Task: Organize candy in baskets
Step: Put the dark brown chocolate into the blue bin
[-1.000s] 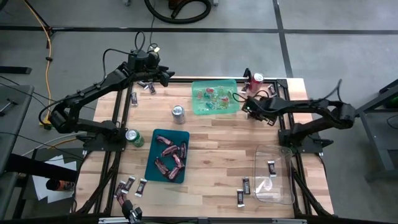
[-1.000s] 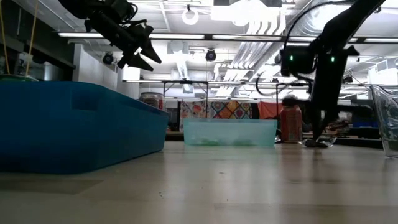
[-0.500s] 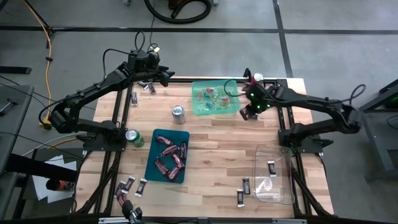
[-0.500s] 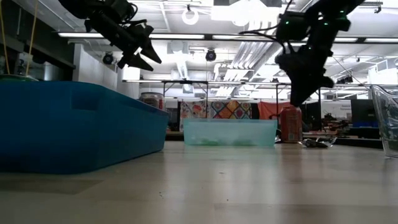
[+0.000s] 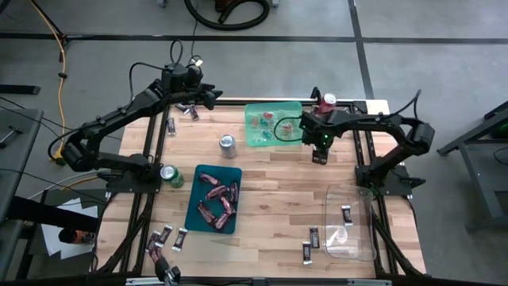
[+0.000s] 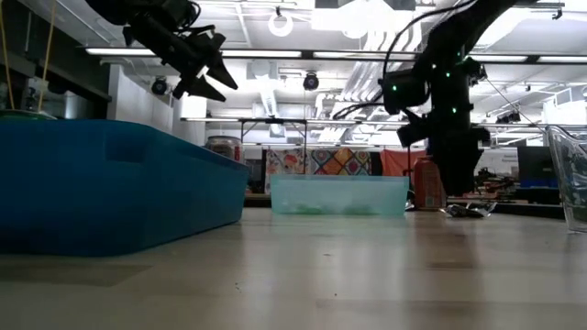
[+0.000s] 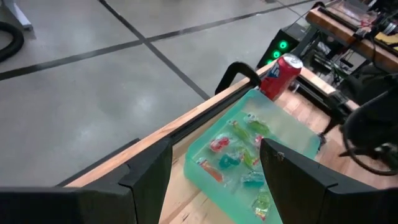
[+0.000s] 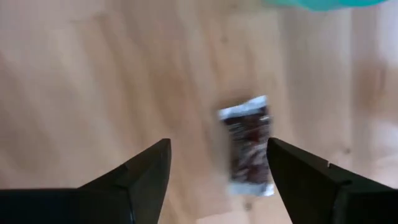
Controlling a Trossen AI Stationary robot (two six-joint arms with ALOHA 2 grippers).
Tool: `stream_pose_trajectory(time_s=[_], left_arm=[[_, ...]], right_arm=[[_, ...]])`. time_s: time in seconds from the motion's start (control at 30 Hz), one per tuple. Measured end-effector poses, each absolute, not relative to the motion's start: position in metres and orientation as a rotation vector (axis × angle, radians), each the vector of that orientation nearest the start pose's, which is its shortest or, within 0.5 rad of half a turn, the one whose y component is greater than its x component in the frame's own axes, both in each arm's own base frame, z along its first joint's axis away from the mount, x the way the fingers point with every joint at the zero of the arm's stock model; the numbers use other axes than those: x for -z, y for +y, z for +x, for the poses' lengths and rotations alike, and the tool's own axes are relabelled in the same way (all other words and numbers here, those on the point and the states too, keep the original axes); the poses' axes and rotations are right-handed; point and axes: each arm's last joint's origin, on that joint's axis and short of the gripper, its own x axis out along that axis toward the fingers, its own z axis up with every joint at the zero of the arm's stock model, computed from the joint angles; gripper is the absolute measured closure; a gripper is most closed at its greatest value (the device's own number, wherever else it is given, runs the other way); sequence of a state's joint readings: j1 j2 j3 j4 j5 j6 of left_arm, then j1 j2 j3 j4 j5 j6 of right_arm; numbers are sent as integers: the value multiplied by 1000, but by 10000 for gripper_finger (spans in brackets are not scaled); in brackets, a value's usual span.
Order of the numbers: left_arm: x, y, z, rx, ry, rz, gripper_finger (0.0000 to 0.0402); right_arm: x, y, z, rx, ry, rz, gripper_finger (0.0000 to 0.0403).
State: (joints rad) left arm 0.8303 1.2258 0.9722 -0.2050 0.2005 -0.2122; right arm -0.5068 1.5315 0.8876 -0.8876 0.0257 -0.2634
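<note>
R gripper [image 8: 217, 168] hanging over bare table, jaws spread, gripping nothing | dark bar [image 8: 249, 146] lying on wood below, just beside green bin [image 5: 272, 123] | L gripper [image 7: 214, 165] waiting at far edge, jaws spread | risk: bar sitting outside every bin; may get knocked further on regrasp.

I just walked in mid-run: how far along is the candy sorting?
Partly done. The teal basket holds many bars, the green basket small pieces, the clear basket one bar. The right hand is open above a dark bar that seems to be dropping. The left hand is open at the back edge. Loose candy remains at the front-left corner, back left and near the clear basket.
</note>
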Motion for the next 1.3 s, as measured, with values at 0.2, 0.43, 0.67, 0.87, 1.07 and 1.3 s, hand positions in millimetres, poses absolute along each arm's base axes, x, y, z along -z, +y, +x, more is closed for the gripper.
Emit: stream_pose_trajectory(time_s=[0.2,0.43,0.67,0.87,1.07,1.3], left_arm=[[-309,193,184,-662,326,-430,172],[-309,193,184,-666,320,-446,172],[-309,193,184,-666,320,-446,172],[-316,194,186,-642,244,-463,172],[-331,194,191,-518,108,-410,172],[-341,191,196,-478,14,-364,172]], right_arm=[[-165,-130,212,294,1534,18,140],[-144,-128,203,156,1595,8,140],[-135,-126,203,212,1591,46,174],[-153,-129,207,314,1572,57,353],[-206,-123,201,432,1411,147,375],[-272,-74,188,132,1029,630,386]])
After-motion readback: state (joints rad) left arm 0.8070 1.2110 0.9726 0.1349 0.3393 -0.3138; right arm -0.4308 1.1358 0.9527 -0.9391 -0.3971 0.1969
